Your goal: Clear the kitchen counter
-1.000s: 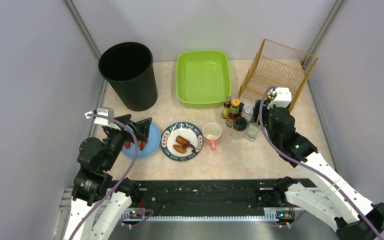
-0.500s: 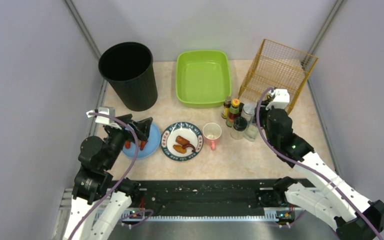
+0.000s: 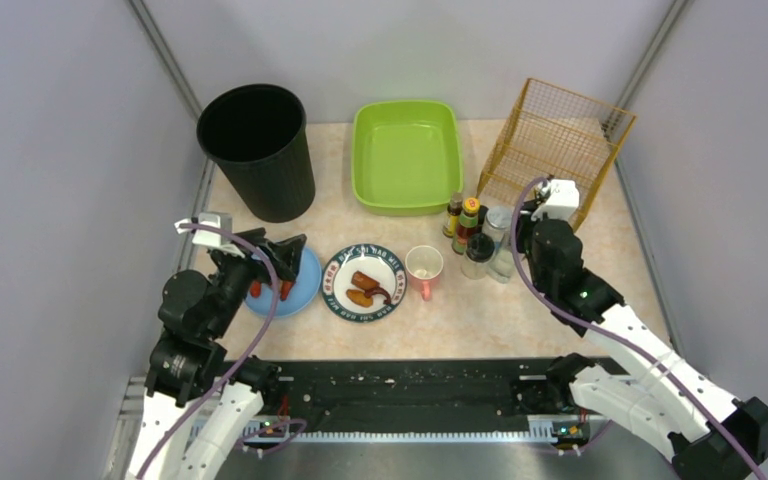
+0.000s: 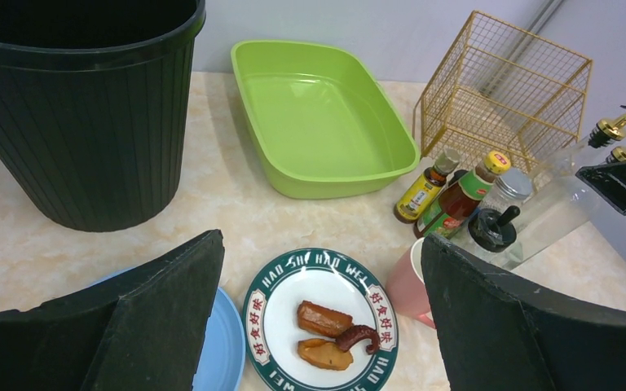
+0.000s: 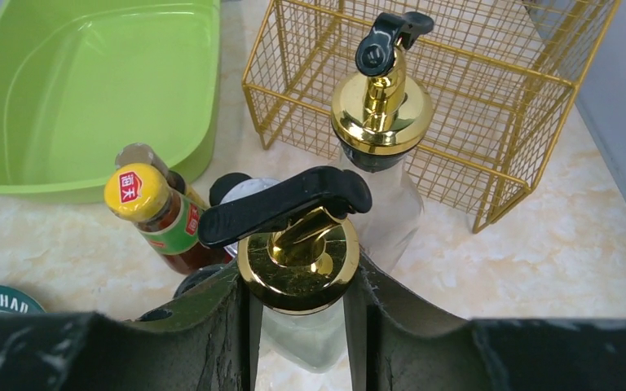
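Top external view: the kitchen counter (image 3: 460, 320) spans the whole floor of the cell and bears a black bin (image 3: 257, 150), a green tub (image 3: 406, 155) and a wire basket (image 3: 552, 150) along its far side. Nearer the arms stand a blue plate (image 3: 300, 290), a patterned plate (image 3: 363, 282) with brown food pieces, and a pink cup (image 3: 424, 270).

The left gripper (image 4: 322, 269) hangs over the blue plate, fingers wide apart, holding nothing.

Right wrist view: the right gripper (image 5: 299, 281) is clamped on a glass oil bottle (image 5: 285, 204) with a gold cap and black spout, one finger pressed to each side. A second matching bottle (image 5: 381, 106) stands just behind it, beside the basket. Sauce bottles (image 5: 151, 208) stand to the left.
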Controlling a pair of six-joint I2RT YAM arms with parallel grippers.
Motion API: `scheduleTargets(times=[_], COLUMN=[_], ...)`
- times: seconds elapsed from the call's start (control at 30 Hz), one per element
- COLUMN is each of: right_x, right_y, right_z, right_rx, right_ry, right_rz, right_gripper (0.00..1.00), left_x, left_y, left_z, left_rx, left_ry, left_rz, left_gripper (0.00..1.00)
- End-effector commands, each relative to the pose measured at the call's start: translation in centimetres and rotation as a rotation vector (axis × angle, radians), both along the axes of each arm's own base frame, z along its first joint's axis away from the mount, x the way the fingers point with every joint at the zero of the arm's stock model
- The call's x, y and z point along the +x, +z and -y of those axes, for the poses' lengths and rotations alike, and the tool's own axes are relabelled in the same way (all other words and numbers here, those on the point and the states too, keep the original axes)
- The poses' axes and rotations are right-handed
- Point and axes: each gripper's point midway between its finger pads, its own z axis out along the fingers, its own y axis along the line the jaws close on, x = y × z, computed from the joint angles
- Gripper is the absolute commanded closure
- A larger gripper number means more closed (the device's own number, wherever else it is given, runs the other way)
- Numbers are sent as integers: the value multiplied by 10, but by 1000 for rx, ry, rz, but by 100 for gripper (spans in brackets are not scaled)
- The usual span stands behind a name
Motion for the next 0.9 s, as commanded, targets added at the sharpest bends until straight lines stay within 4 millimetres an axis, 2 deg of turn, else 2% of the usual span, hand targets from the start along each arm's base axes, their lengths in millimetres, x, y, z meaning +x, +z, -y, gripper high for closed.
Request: scheduleTargets(times=[0.0,0.07,0.23,0.43,0.63,0.87], right_x=[1,1,-2,-9,-22,-39], right_y=[12,14,21,37,64,86], right_z=[-1,-1,1,3,8,18], right_rx=[48,52,60,75,91,70], right_ry=[-15,-14,-12,-3,19,38], right_rz=[61,67,75,99,126,137], right_gripper=[68,74,100,100,100,100], left_x=[4,4,4,4,1,-2], left_y=[3,2,2,3,4,6], left_z=[4,4,4,3,2,4], left_rx=[4,5,6,7,8,10], left_ry=[-12,-12,-12,-12,-10,-26], left_rz=[14,14,13,18,26,36], left_gripper=[5,5,5,5,5,5])
